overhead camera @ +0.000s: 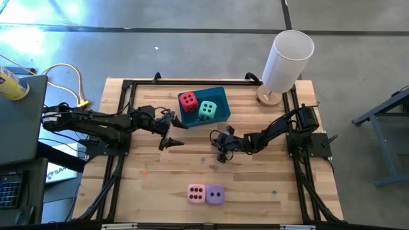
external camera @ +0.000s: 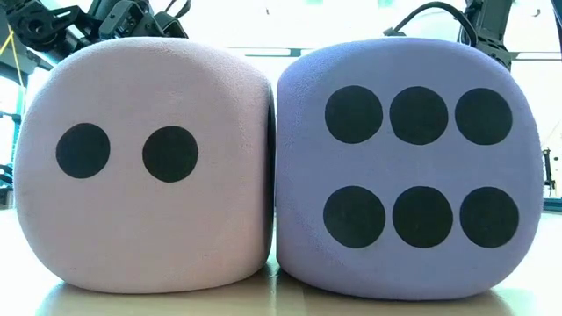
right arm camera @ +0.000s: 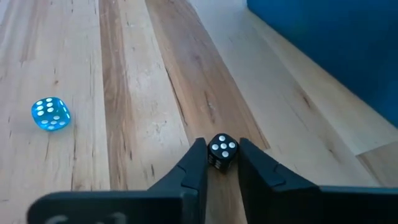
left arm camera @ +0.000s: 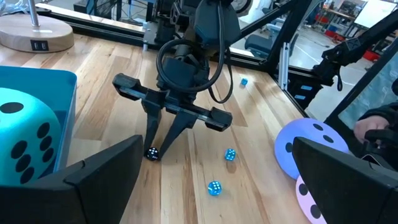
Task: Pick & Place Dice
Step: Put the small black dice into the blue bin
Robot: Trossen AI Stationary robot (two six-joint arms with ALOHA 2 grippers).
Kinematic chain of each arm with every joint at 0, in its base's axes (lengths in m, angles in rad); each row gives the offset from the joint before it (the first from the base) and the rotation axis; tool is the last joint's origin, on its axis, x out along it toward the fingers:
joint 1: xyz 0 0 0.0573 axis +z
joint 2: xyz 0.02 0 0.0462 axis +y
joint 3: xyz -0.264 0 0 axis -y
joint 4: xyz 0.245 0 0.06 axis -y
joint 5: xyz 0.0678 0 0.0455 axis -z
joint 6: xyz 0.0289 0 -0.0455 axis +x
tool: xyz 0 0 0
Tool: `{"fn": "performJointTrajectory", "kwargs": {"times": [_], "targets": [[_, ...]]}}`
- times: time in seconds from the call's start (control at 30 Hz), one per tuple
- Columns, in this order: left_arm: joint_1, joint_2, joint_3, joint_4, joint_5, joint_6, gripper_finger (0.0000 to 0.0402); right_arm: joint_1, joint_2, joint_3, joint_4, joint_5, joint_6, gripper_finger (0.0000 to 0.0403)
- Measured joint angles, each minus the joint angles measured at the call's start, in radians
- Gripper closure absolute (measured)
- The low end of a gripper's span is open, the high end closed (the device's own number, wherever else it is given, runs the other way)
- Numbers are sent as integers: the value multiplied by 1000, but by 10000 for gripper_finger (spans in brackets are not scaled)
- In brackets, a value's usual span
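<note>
The blue bin stands at the table's far middle with the red die and the teal die inside; the teal die also shows in the left wrist view. The pink die and the purple die rest side by side on the table near its near edge, filling the low view: pink die, purple die. My left gripper hangs open left of the bin. My right gripper is shut on a tiny black die at mid-table. My right gripper pinches the tiny black die between its two fingertips, one on each side face. The fingers come slanting down from above and from the table's right. The die's underside appears to sit on the table boards.
Several tiny blue dice lie on the boards near the right gripper: one, another, a third. A white cylinder on a round wooden base stands at the far right corner. My right gripper and the tiny black die are between the bin and the pink and purple dice.
</note>
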State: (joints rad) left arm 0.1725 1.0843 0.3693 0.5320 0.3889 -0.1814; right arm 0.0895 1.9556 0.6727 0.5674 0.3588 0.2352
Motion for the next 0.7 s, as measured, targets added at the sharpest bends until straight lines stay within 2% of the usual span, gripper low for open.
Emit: {"fn": "performJointTrajectory", "kwargs": {"times": [0.27, 0.5, 0.7], "targets": [[0, 0, 0, 0, 0, -3, 2, 9, -56, -3, -39, 25, -1, 350], [0, 0, 0, 1, 0, -3, 2, 8, -284, -3, -265, 171, -9, 352], [0, 0, 0, 1, 0, -3, 2, -31, -456, -3, -317, 200, -56, 352]]}}
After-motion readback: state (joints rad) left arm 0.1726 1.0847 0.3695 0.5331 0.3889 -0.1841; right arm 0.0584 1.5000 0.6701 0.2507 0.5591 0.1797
